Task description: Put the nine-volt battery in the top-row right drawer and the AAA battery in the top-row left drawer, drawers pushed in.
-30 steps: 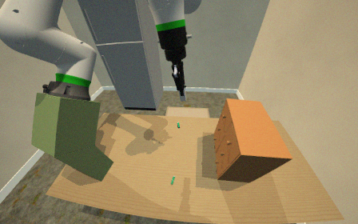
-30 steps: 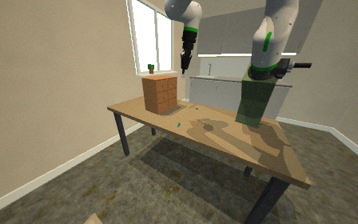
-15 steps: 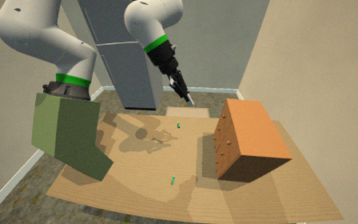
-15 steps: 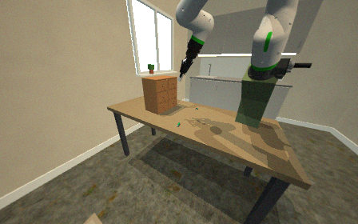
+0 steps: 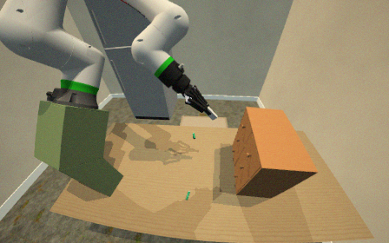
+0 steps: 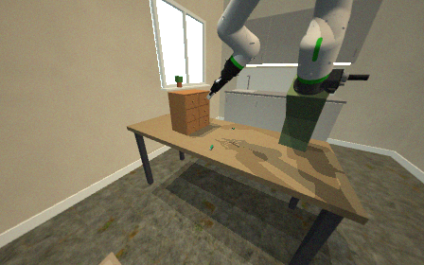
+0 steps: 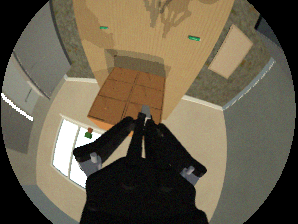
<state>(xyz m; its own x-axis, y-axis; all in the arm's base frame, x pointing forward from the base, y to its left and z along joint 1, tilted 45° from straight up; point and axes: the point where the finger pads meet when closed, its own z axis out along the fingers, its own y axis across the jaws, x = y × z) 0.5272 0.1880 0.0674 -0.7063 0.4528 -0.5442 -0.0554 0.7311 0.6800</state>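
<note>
The wooden table (image 5: 143, 197) (image 6: 265, 163) is seen with the white arm (image 5: 162, 30) (image 6: 241, 43) raised over it. At one end, a green pedestal (image 5: 82, 139) (image 6: 305, 118) is placed beneath the arm's dark base. Towards the other end, the orange chest (image 5: 282, 139) (image 6: 182, 111) (image 7: 132, 95) is stood upright, its two columns of drawers turned towards the pedestal; no drawer is seen pulled out. The black gripper (image 5: 211, 113) (image 6: 209, 96) (image 7: 144, 110) is held above the tabletop, slanted down, fingers closed together with nothing between them. Two small green batteries are laid apart on the table before the chest: one (image 5: 194, 135) (image 6: 211, 148) (image 7: 194, 38) towards the left as the drawers are faced, the other (image 5: 187, 195) (image 6: 233, 128) (image 7: 104, 27) towards the right. Which is the nine-volt cannot be told.

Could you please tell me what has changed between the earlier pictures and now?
The arm has swung its closed pincer toward the chest, tilting it from nearly upright to a slant. Nothing was taken hold of or let go. The chest, its drawers shut, and the two small green items on the table stayed put.
</note>
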